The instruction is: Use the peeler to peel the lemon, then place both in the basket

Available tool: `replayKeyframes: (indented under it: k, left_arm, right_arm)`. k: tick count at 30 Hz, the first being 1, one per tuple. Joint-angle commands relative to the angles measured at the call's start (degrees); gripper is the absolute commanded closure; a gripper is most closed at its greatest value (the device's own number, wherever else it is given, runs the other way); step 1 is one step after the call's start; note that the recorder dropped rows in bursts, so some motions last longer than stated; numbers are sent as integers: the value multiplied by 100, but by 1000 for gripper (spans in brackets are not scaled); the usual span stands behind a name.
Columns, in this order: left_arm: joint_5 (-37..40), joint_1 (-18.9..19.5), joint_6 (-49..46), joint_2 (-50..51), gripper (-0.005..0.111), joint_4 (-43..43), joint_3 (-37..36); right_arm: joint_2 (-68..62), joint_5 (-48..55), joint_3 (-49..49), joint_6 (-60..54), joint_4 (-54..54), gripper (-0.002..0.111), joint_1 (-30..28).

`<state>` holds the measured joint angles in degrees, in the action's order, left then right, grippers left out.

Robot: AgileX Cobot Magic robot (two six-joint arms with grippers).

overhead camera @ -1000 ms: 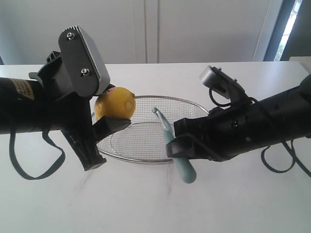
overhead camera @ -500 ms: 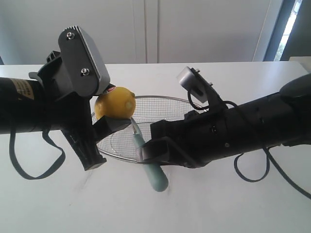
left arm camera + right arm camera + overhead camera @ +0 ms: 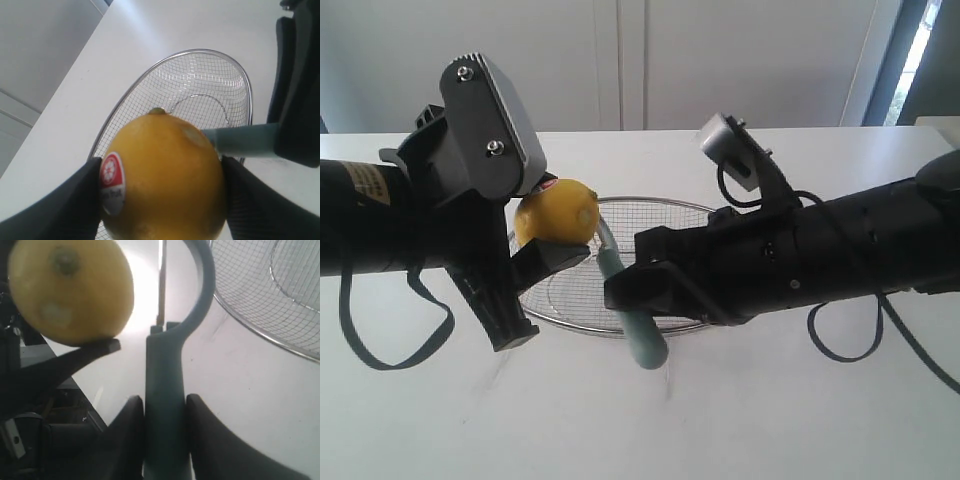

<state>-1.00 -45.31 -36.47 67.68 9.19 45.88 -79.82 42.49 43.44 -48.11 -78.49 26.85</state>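
Note:
My left gripper (image 3: 548, 238) is shut on the yellow lemon (image 3: 558, 213), held in the air over the left rim of the wire basket (image 3: 690, 207). In the left wrist view the lemon (image 3: 162, 175) fills the jaws, its red-and-white sticker (image 3: 111, 175) against one finger. My right gripper (image 3: 635, 290) is shut on the teal handle of the peeler (image 3: 640, 335), whose blade head reaches up right beside the lemon. The right wrist view shows the peeler (image 3: 165, 390) clamped between both fingers, its looped head next to the lemon (image 3: 70, 287).
The basket (image 3: 280, 300) lies on a white table (image 3: 620, 420). Both black arms hang low over the table on either side of the basket, their cables drooping beside them. A white wall and cabinet doors stand behind.
The right arm swung the peeler leftward from over the basket's middle to the lemon. The blade head now sits beside the fruit. The left arm and the lemon held still.

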Motion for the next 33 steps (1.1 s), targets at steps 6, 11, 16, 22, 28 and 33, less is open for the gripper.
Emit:
replayKeyframes:
  k: [6, 11, 16, 22, 28, 33]
  left_arm:
    - [-74, 19, 11, -98, 107, 54, -21]
    - [-60, 19, 11, -98, 107, 54, -21]
    - [-60, 19, 11, -98, 107, 54, -21]
    - [-47, 19, 11, -98, 107, 54, -21]
    - [-46, 19, 22, -98, 107, 54, -21]
    - [21, 7, 69, -108, 107, 143, -11]
  right_arm:
    - [666, -272, -5, 29, 224, 108, -2]
    - [1274, -314, -5, 515, 764, 108, -2]
    - [2170, -441, 7, 1240, 1620, 108, -236]
    - [2776, -656, 442, 2719, 3807, 108, -488]
    - [2582, -1177, 930, 3078, 5576, 108, -488]
    - [2060, -2278, 1068, 2902, 5930, 108, -488]
